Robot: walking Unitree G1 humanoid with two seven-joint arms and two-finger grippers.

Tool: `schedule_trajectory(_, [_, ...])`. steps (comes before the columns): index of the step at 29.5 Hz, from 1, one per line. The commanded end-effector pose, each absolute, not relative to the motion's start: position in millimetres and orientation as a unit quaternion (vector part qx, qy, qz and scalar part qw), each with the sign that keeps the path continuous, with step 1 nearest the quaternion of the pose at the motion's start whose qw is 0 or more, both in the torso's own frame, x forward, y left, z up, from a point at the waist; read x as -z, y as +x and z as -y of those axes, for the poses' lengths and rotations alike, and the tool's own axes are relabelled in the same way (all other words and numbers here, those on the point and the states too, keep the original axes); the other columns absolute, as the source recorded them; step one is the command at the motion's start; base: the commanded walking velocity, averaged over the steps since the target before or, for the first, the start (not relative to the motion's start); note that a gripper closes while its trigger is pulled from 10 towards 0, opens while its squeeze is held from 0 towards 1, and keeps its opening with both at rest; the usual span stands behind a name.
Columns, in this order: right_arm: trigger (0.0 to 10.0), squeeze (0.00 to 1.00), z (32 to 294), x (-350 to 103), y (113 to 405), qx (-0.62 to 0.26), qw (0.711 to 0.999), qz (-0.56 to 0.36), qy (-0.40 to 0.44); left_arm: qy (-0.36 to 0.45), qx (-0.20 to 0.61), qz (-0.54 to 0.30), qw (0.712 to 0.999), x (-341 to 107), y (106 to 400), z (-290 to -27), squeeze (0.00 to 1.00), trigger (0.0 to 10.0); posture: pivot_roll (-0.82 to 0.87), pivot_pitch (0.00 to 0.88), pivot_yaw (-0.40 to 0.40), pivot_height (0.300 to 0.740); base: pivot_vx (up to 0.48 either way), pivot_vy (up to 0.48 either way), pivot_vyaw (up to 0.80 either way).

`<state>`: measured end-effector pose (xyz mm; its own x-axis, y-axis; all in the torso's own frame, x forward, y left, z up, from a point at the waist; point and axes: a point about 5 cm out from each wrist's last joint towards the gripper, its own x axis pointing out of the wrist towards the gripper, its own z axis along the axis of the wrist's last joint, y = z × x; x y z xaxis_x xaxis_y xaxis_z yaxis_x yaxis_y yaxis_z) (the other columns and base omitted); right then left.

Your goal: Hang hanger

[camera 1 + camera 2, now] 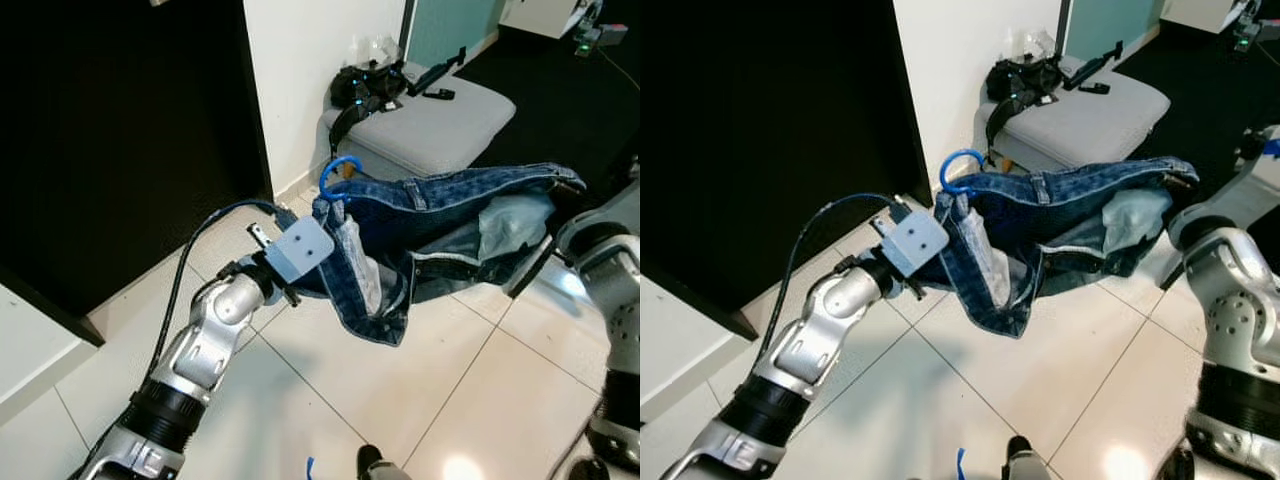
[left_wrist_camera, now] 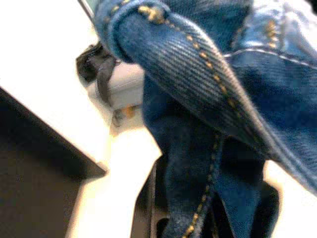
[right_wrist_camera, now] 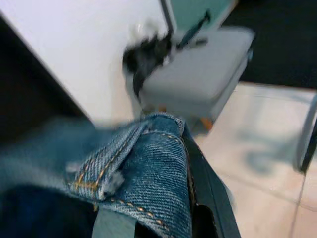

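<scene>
Jeans [image 1: 450,225] on a blue hanger [image 1: 338,172] stretch in mid-air between the left gripper [image 1: 318,262] and right gripper [image 3: 198,198], whose fingers are closed on the denim, above the tiled floor [image 1: 330,400], hanging not yet done.

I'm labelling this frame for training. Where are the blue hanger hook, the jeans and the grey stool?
blue hanger hook [image 1: 340,168]: left eye view, top of its loop.
jeans [image 1: 452,195]: left eye view, on the waistband.
grey stool [image 1: 1090,118]: right eye view, bare seat cushion.
</scene>
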<state>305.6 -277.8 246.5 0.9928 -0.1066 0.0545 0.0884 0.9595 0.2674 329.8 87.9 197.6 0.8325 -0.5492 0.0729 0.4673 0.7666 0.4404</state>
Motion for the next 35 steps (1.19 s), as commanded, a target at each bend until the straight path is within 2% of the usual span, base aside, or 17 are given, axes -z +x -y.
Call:
schedule_trajectory(1, [0.0,0.00,268.9,-242.3,303.1,0.020,0.993,0.022,0.116,0.155,0.293,0.121,0.936,-209.3,325.7,-90.4,0.00,10.0,0.04,0.244,0.086,0.740,0.000,0.000,0.00])
schedule_trajectory(4, [0.0,0.00,248.0,-236.1,302.9,-0.053,0.996,-0.006,0.078,0.157,0.328,0.129,0.923,-211.9,324.2,-83.9,0.00,10.0,0.04,0.253,0.099,0.740,0.000,0.000,0.00])
schedule_trajectory(9, [0.0,0.00,223.4,-230.6,299.5,-0.126,0.990,-0.025,0.065,0.177,0.332,0.125,0.918,-205.6,324.3,-78.9,0.00,10.0,0.03,0.229,0.099,0.740,0.000,0.000,0.00])
schedule_trajectory(17, [0.0,0.00,210.1,-246.5,302.3,-0.146,0.985,0.024,0.089,0.254,0.343,0.119,0.897,-191.7,320.3,-75.1,0.00,10.0,0.04,0.228,0.101,0.740,0.000,0.000,0.00])
schedule_trajectory(22, [0.0,0.00,228.5,-250.9,300.7,-0.110,0.990,0.035,0.076,0.278,0.345,0.107,0.890,-184.0,318.7,-87.6,0.00,10.0,0.04,0.227,0.098,0.740,0.000,0.000,0.00])
schedule_trajectory(24, [0.0,0.00,242.0,-248.1,295.7,-0.092,0.993,0.026,0.065,0.281,0.343,0.101,0.891,-184.0,320.3,-100.0,0.00,10.0,0.04,0.229,0.095,0.740,0.000,0.000,0.00])
schedule_trajectory(31, [0.0,0.00,255.5,-242.6,286.2,-0.081,0.996,0.010,0.047,0.270,0.342,0.094,0.895,-188.9,323.2,-118.0,0.00,10.0,0.04,0.231,0.093,0.740,0.000,0.000,0.00])
schedule_trajectory(32, [0.0,0.00,267.4,-237.2,279.3,-0.068,0.997,-0.002,0.032,0.238,0.367,0.086,0.895,-194.4,322.7,-129.1,0.00,10.0,0.04,0.232,0.093,0.740,0.000,0.000,0.00])
schedule_trajectory(35, [0.0,0.00,269.5,-238.2,277.1,-0.074,0.997,0.000,0.019,0.239,0.393,0.077,0.885,-194.5,321.1,-130.8,0.00,10.0,0.04,0.233,0.096,0.740,0.000,0.000,0.00])
